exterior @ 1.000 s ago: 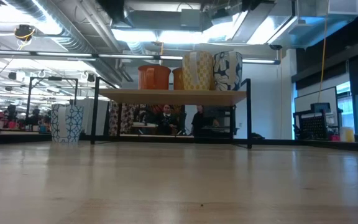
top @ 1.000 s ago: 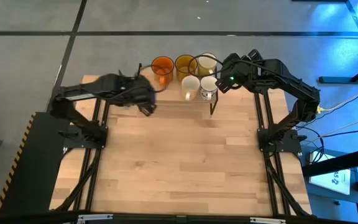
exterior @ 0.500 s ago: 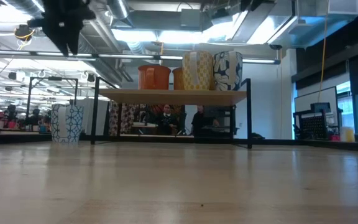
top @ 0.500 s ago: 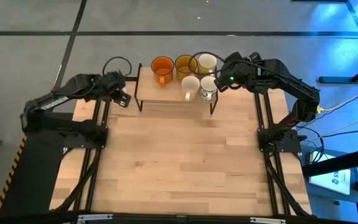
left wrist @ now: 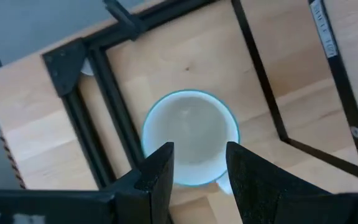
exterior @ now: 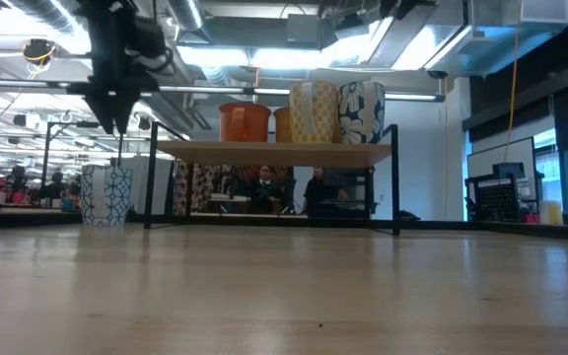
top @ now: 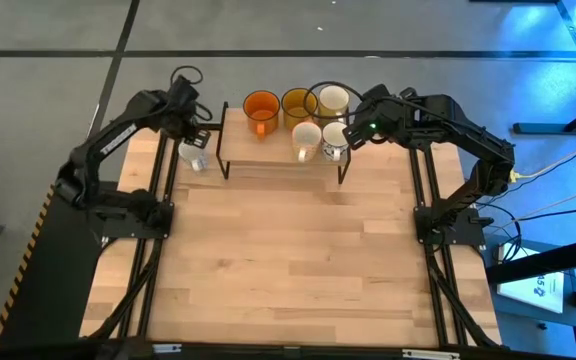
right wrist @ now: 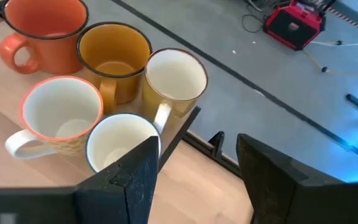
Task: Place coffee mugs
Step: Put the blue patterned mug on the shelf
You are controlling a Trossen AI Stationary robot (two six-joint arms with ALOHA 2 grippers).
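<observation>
Five mugs stand on a low black-framed wooden shelf [top: 278,160] at the table's far edge: orange [top: 261,105], amber [top: 298,103], cream [top: 333,99], and two white ones [top: 306,138] [top: 335,141]. A sixth white mug with a blue pattern [top: 194,157] stands on its base on the table just left of the shelf; it also shows in the low view [exterior: 106,195]. My left gripper [exterior: 116,123] is open, points down and hangs just above this mug [left wrist: 190,137], touching nothing. My right gripper [right wrist: 197,168] is open and empty beside the shelf's right end [top: 361,128].
The shelf's black posts [left wrist: 260,74] stand close to the right of the lone mug. A black frame rail [left wrist: 101,106] runs on its other side. The table's left edge and far edge are near. Bare wood [top: 288,260] lies in front of the shelf.
My left gripper has swung from the shelf's front left corner toward the table's left and far edges. It has come down over the lone white mug, fingers pointing down. The mug, covered by the arm before, now shows beside the shelf.
</observation>
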